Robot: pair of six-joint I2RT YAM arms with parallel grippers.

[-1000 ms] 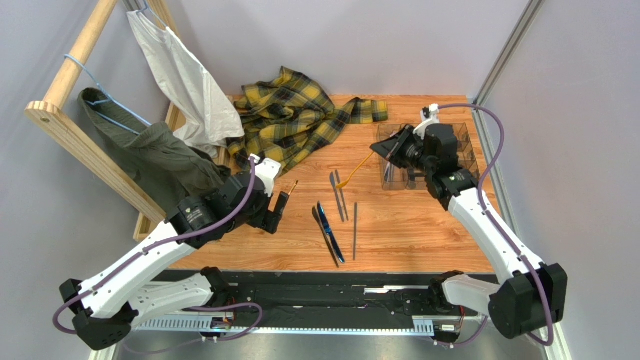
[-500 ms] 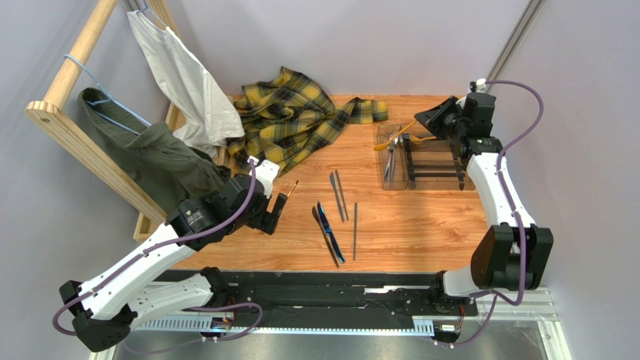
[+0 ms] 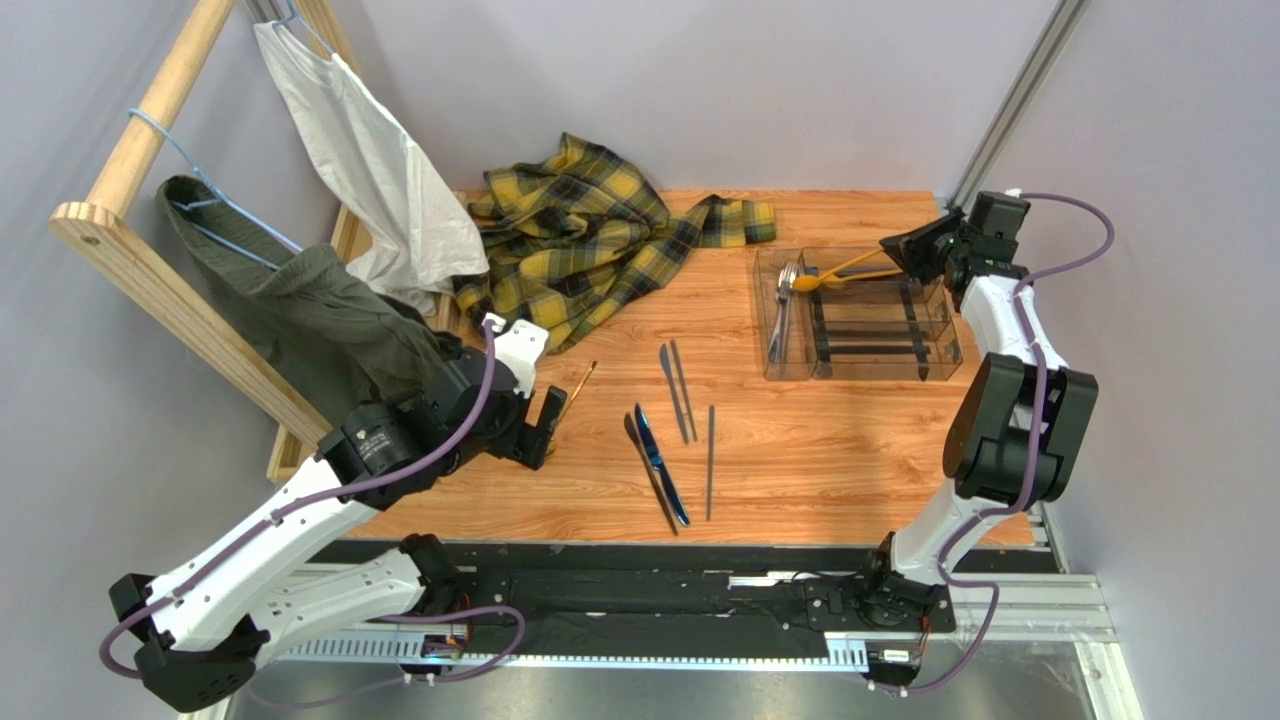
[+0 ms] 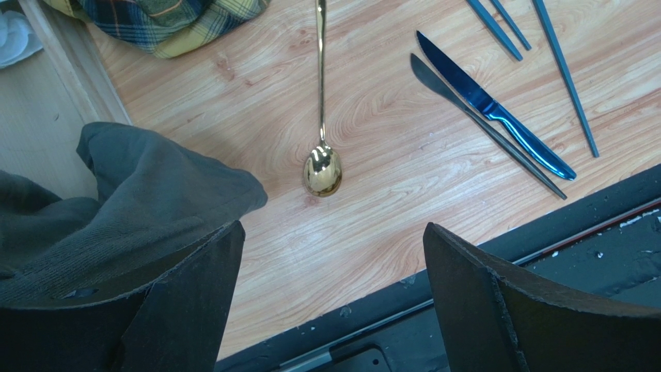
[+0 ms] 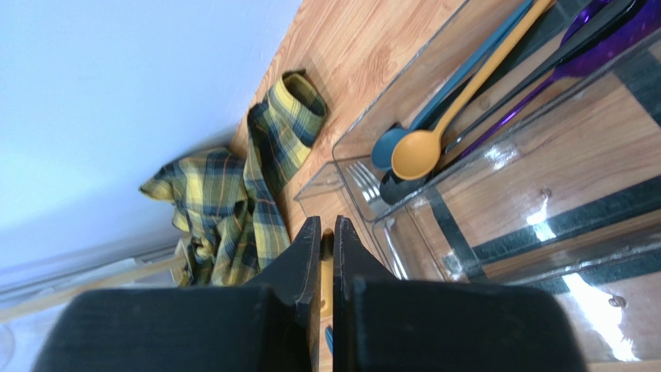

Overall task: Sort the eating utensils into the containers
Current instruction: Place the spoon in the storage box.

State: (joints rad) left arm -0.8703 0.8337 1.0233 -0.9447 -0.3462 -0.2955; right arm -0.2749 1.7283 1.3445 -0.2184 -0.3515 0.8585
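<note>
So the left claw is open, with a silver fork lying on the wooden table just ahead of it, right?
Almost. The left claw is open, but the piece lying on the wooden table just ahead of it is a gold spoon, not a silver fork. The left wrist view shows its rounded bowl clearly.
</note>
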